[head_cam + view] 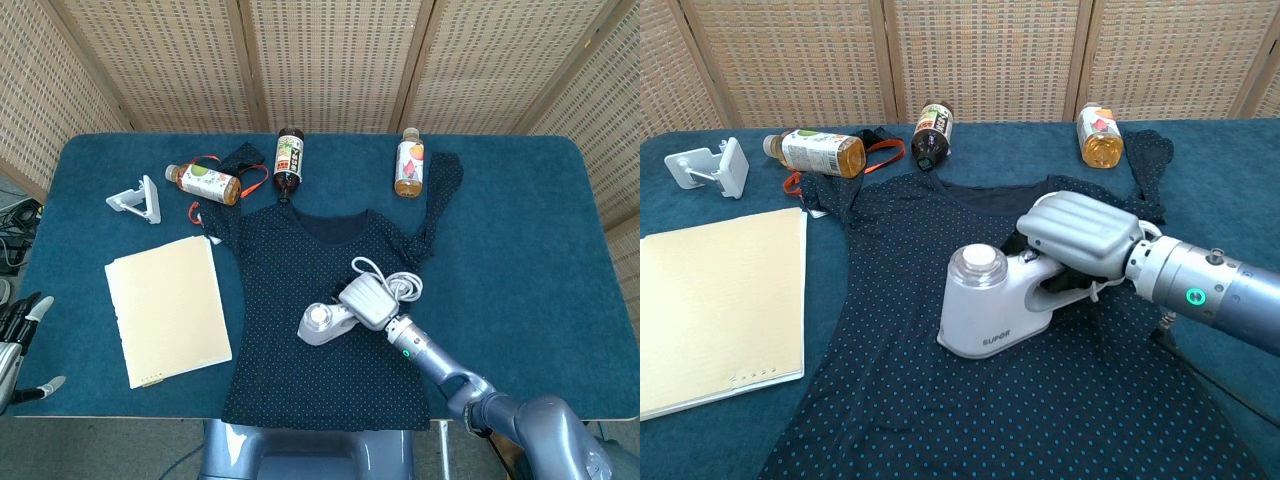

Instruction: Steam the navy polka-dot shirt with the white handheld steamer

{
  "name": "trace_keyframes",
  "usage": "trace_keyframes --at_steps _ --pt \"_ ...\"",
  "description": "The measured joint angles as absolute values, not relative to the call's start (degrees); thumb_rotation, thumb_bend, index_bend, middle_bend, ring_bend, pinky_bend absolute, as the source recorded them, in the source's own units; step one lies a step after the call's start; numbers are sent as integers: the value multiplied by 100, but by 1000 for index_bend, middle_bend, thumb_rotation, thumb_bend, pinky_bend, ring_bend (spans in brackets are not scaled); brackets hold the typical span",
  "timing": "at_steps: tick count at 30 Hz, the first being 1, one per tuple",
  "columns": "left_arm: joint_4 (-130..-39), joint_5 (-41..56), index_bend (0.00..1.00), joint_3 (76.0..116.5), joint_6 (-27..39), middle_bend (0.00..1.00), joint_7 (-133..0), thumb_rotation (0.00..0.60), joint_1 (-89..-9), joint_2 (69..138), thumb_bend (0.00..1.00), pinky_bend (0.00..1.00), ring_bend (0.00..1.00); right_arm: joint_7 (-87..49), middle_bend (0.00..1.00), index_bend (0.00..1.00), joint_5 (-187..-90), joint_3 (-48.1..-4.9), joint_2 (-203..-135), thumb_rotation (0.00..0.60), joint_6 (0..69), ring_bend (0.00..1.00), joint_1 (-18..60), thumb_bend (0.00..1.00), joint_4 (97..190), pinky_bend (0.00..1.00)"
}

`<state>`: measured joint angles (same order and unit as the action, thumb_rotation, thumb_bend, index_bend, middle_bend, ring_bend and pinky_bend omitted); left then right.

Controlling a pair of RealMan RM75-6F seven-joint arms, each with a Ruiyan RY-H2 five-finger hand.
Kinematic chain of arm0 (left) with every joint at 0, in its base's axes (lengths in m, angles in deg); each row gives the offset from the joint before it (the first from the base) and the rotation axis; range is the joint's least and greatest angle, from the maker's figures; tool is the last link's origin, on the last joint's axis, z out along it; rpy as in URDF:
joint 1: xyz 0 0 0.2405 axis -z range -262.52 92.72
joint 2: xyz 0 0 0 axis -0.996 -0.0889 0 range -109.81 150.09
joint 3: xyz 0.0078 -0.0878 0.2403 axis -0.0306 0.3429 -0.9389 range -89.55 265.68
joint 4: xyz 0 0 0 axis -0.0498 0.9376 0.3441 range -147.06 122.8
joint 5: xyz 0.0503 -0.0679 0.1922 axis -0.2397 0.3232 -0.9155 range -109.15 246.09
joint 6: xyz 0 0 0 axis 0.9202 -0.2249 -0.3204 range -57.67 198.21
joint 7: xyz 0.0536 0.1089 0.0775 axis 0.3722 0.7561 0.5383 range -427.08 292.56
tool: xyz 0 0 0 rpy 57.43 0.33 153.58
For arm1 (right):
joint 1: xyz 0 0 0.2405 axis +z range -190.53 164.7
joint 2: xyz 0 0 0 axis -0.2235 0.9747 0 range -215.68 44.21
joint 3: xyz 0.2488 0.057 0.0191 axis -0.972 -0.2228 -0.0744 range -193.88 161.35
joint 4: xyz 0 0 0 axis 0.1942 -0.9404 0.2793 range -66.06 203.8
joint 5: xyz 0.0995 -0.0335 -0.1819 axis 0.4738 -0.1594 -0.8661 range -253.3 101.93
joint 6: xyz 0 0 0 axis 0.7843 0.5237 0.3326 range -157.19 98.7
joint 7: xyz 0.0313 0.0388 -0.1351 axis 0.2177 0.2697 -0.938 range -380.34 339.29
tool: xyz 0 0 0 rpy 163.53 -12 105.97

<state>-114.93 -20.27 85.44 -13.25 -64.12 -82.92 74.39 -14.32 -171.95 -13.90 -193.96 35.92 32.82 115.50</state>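
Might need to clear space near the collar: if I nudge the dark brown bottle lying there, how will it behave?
The dark brown bottle lies on its side, so it would probably roll. It looks full, likely hefty. Its cap touches the shirt collar, so it may drag fabric.

The steamer (985, 315) stands on the shirt (910, 400), folder (715, 305) to its left, bottles (930, 135) behind.

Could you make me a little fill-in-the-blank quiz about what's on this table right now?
1. The right hand grips the white ____, which sits on the shirt.
2. The shirt is navy with a ____ pattern.
3. The number of bottles lying at the table's far edge is ____.
4. Left of the shirt lies a pale yellow ____.

Missing words: steamer; polka-dot; three; notebook
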Motion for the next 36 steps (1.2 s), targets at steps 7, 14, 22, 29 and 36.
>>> trace_keyframes --at_steps 7,14,22,29,36 --pt "-11506 -2018 0 8550 -1302 0 -6393 600 -8278 7440 0 0 0 -1680 666 758 -17648 -1068 -19165 600 3842 780 3254 1000 12188 1000" --pt "-11505 -2026 0 8546 -1344 0 -6407 600 -8302 7435 0 0 0 -1734 666 758 -17578 -1150 -19161 600 3834 780 3231 1000 11962 1000" --pt "-11503 -2046 0 8538 -1323 0 -6384 600 -8292 7452 0 0 0 -1550 665 758 -17246 -1441 -19246 600 3657 780 3232 1000 10882 1000" --pt "-11513 -2050 0 8530 -1284 0 -6334 600 -8275 7469 0 0 0 -1170 665 758 -16833 -1714 -19408 600 3341 780 3201 1000 9774 1000" --pt "-11558 -2045 0 8531 -1276 0 -6276 600 -8271 7481 0 0 0 -830 665 758 -16529 -1921 -19661 600 3055 780 3192 1000 9095 1000"
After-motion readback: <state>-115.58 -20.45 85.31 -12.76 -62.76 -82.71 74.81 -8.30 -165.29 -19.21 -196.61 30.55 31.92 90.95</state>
